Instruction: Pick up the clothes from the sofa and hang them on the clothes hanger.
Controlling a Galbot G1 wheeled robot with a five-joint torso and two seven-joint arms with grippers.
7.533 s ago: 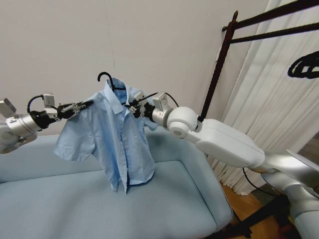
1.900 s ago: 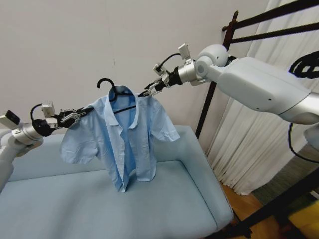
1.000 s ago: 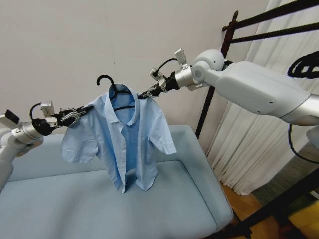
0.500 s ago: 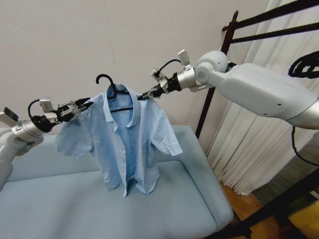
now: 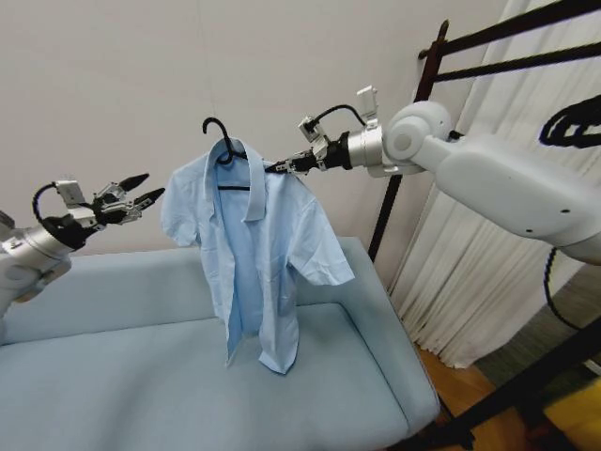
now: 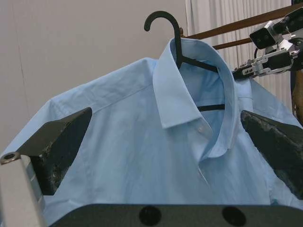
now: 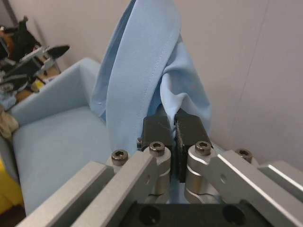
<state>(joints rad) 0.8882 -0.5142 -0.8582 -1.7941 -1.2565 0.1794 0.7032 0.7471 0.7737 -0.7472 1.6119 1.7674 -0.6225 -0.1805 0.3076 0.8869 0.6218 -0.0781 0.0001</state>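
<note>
Where the right gripper (image 5: 280, 167) is pinched shut on the shoulder of the light blue shirt (image 5: 263, 244), the cloth bunches between its dark fingertips (image 7: 158, 130), and the whole garment hangs in the air from that one grip. Inside the shirt sits a black hanger (image 5: 225, 148), its hook poking up above the collar. The shirt falls open down the front, with its hem over the seat of the pale blue sofa (image 5: 113, 376); I can't tell whether it brushes the cushion. The right arm reaches in from the side where the dark wooden clothes rack (image 5: 408, 132) stands, just beside the sofa's end, with a white curtain (image 5: 498, 235) behind it. On the other side, the left gripper (image 5: 141, 188) is held out about level with the shirt's shoulder. Its fingers are spread wide and hold nothing, and there is a clear gap between it and the near sleeve.
</note>
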